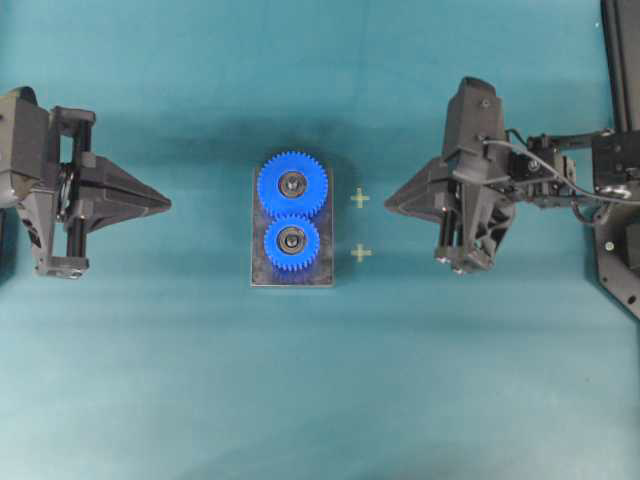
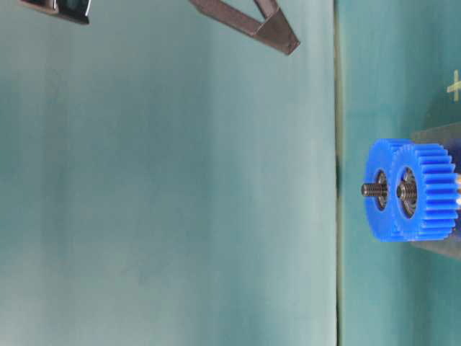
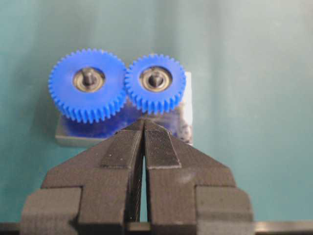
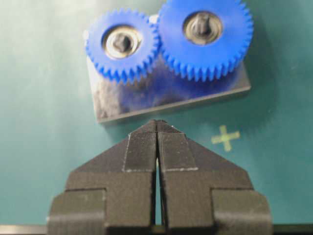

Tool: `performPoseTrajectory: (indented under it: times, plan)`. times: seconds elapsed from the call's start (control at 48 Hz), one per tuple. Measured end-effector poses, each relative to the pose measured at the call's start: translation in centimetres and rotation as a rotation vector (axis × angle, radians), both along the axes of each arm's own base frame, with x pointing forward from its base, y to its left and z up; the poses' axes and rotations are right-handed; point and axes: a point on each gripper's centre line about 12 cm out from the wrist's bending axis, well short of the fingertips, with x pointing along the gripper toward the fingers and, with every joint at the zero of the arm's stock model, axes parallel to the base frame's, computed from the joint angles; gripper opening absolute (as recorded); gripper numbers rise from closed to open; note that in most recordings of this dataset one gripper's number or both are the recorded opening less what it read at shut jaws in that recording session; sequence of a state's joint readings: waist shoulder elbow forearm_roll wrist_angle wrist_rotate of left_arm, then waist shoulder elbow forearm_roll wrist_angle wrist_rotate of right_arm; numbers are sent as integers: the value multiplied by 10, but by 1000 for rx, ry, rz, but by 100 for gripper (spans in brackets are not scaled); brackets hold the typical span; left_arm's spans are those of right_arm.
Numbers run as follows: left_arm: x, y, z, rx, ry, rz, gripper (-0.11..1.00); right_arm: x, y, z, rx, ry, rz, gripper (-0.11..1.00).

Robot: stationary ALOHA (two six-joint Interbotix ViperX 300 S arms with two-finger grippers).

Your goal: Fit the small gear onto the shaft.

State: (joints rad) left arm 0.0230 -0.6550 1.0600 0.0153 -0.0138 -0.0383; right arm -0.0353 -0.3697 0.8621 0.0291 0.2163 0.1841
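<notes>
Place: probably a robotics lab bench.
Surface: plain teal mat [image 1: 180, 380], taped cross marks [image 1: 360, 199].
Rig: black arms [image 1: 560, 180] either side.

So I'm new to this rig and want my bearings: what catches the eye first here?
Two bright blue gears, the small gear meshed with the larger gear, sit on a dark plate in the middle of the teal table. The left gripper and right gripper, both shut, point at them from either side.

Small gear [image 4: 122, 45], blue, sat on the shaft [image 4: 121, 43] over a dark grey plate [image 4: 166, 98], teeth meshed with the larger blue gear [image 4: 204, 36] behind it. Right gripper [image 4: 157, 128], fingers pressed together and holding nothing, hung to the right of the plate. A pale cross mark [image 4: 225, 137] lay on the teal table [image 4: 39, 147].
</notes>
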Motion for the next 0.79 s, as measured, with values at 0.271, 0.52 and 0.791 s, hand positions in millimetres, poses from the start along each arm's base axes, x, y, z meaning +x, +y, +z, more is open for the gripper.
performPoseTrajectory:
  times: [0.271, 0.52, 0.791]
  plan:
    - [0, 0, 1, 0, -11, 0, 0, -3, 3, -6, -1, 0, 11, 0]
    - [0, 0, 0, -3, -9, 1, 0, -3, 3, -7, -4, -50, 9, 0]
    - [0, 0, -1, -3, -6, 1, 0, -4, 3, -8, -4, -69, 8, 0]
